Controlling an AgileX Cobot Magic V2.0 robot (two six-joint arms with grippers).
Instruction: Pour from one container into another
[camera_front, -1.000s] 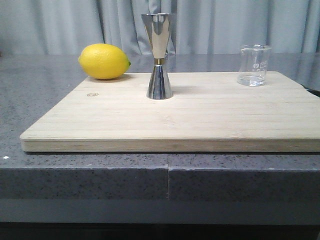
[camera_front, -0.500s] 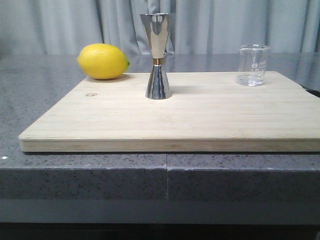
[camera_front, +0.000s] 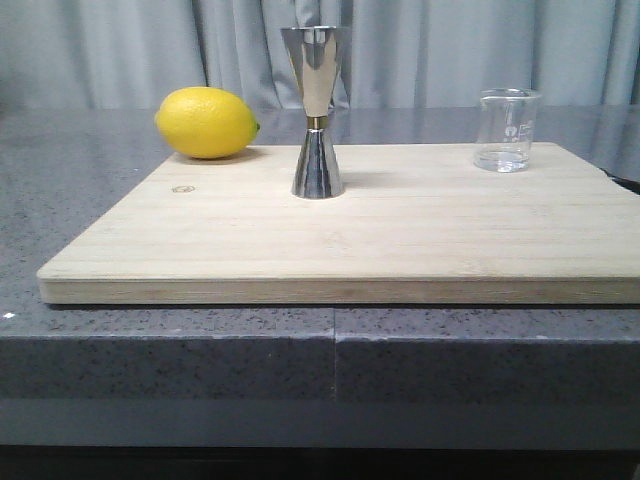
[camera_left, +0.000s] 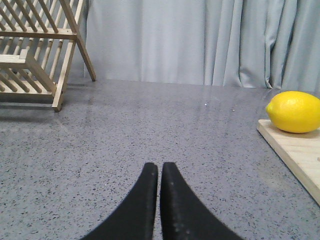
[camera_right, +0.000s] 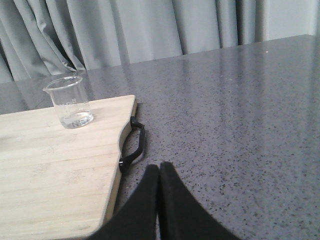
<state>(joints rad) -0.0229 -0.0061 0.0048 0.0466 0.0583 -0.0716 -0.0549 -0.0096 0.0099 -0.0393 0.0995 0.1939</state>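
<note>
While the small clear glass beaker (camera_front: 508, 130) and tall shiny steel hourglass jigger (camera_front: 317, 111) are standing apart on the pale wooden board (camera_front: 350, 235), a smooth yellow lemon (camera_front: 207, 122) is lying beside the jigger. Both the left gripper (camera_left: 159, 172) and right gripper (camera_right: 159, 172) are resting pressed together, empty, over speckled grey stone.

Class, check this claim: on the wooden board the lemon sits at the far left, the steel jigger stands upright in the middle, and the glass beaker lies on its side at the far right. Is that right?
Not quite. The beaker is not on its side; it stands upright, mouth up, as the front view shows. The rest holds: the lemon is at the far left of the board and the jigger stands upright in the middle.
</note>
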